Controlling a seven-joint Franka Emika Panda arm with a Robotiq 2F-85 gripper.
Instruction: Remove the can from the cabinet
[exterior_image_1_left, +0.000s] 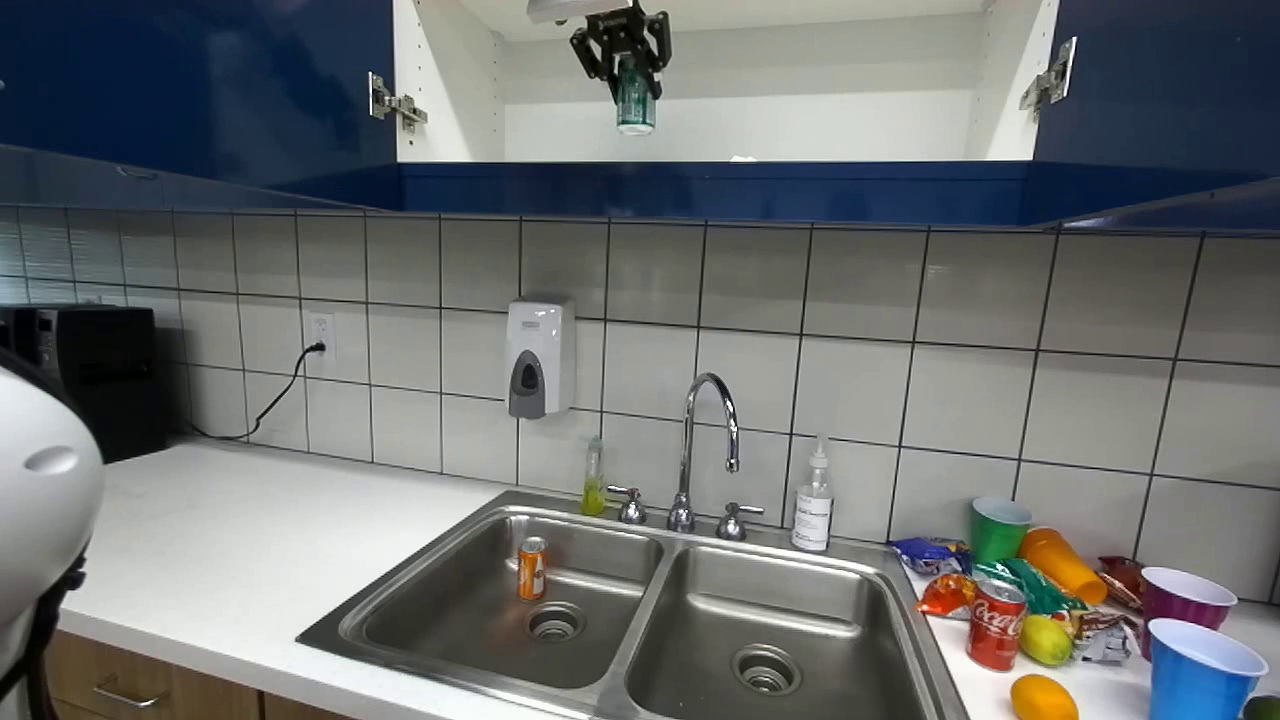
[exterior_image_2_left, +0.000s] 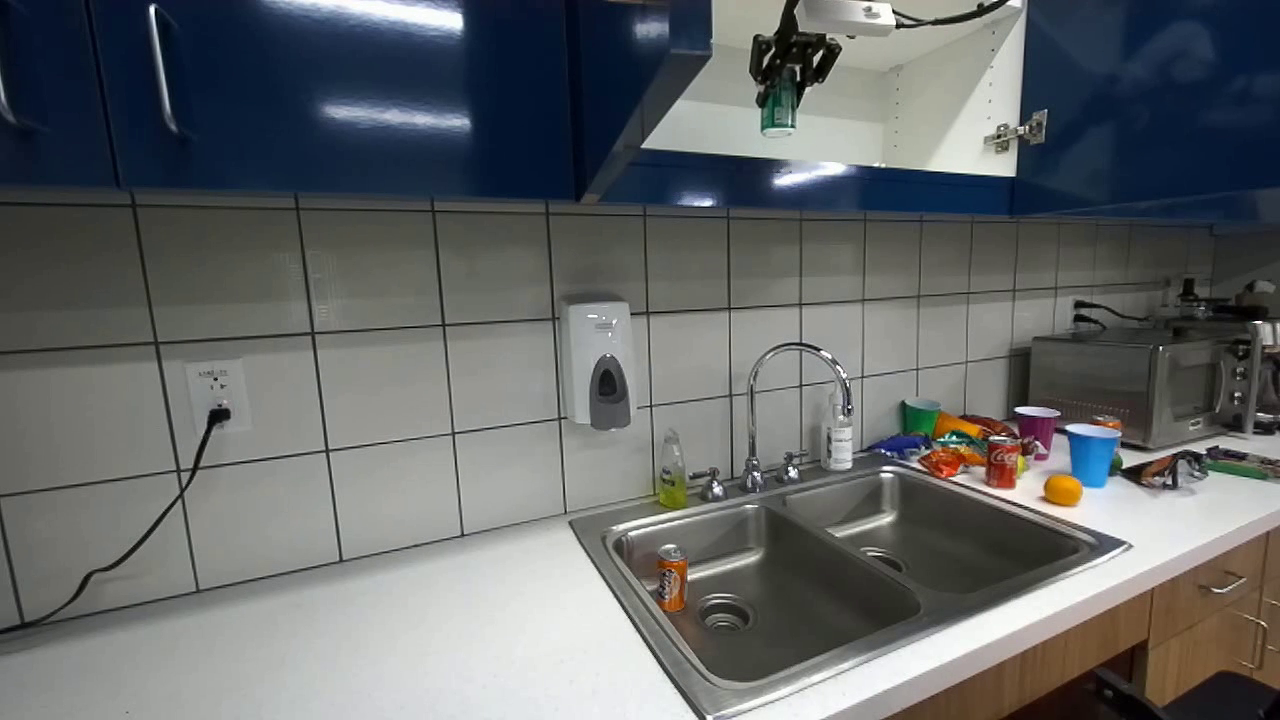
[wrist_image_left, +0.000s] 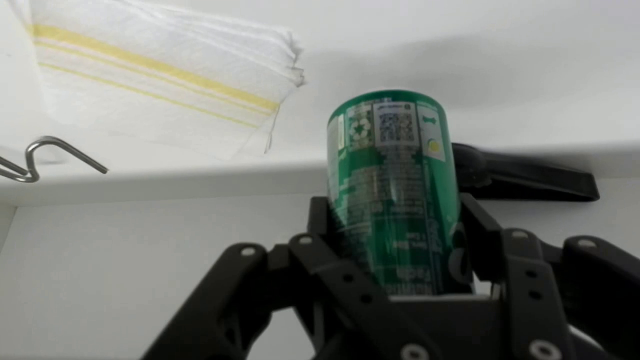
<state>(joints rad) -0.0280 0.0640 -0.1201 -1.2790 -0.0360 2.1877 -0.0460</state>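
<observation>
A green can (exterior_image_1_left: 635, 112) hangs roughly upright in my gripper (exterior_image_1_left: 636, 88) at the opening of the cabinet (exterior_image_1_left: 850, 110). It also shows in an exterior view (exterior_image_2_left: 778, 118). The black fingers are shut on the can's sides, and its lower end sticks out below them, above the level of the cabinet's blue bottom edge (exterior_image_1_left: 720, 190). In the wrist view the can (wrist_image_left: 395, 150) fills the space between the fingers (wrist_image_left: 392, 200). I can tell from the views that the can is inside the cabinet.
Both cabinet doors stand open, with a hinge (exterior_image_1_left: 1050, 80) at the right. A yellow-striped white cloth (wrist_image_left: 160, 85), a metal hook (wrist_image_left: 55, 142) and a black object (wrist_image_left: 540, 175) show in the wrist view. Below are a double sink (exterior_image_1_left: 640, 640), an orange can (exterior_image_1_left: 532, 568) and a faucet (exterior_image_1_left: 690, 440).
</observation>
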